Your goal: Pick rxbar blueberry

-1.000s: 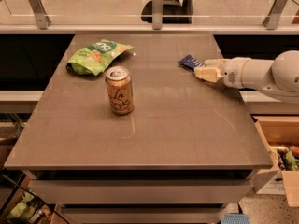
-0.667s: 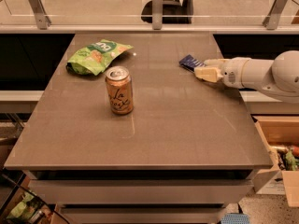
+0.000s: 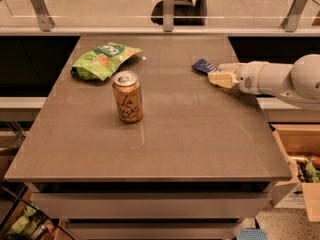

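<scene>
The rxbar blueberry (image 3: pixel 202 66), a small flat dark-blue bar with white stripes, lies on the table near its right edge, towards the back. My gripper (image 3: pixel 216 72) reaches in from the right on a white arm (image 3: pixel 280 79), low over the table. Its two cream fingers (image 3: pixel 223 79) are closed on the bar's right end. The gripper is shut and holds the bar.
A peach-coloured drink can (image 3: pixel 128 96) stands upright left of the table's middle. A green snack bag (image 3: pixel 102 59) lies at the back left. The grey table (image 3: pixel 200 134) has a glass rail behind it. An open cardboard box (image 3: pixel 302 164) sits on the floor at the right.
</scene>
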Action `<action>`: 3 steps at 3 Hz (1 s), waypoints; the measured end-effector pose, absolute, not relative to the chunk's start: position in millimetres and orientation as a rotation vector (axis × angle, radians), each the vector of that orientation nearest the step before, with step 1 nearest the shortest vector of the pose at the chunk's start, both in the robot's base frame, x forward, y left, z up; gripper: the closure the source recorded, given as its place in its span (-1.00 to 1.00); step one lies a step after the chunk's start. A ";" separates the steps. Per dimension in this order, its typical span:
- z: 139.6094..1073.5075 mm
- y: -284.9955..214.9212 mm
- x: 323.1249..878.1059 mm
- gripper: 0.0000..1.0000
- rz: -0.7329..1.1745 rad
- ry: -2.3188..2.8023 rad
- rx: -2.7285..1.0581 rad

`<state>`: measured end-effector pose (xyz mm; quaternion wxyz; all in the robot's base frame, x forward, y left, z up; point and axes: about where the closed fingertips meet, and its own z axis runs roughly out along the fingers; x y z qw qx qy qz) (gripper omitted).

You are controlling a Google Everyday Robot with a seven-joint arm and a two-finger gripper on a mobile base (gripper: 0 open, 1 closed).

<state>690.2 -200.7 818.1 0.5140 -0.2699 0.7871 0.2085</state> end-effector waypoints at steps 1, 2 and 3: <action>859.4 -191.3 681.5 1.00 0.467 1.895 -0.689; 859.3 -191.2 681.5 1.00 0.467 1.895 -0.689; 870.0 -188.8 682.0 1.00 0.459 1.896 -0.713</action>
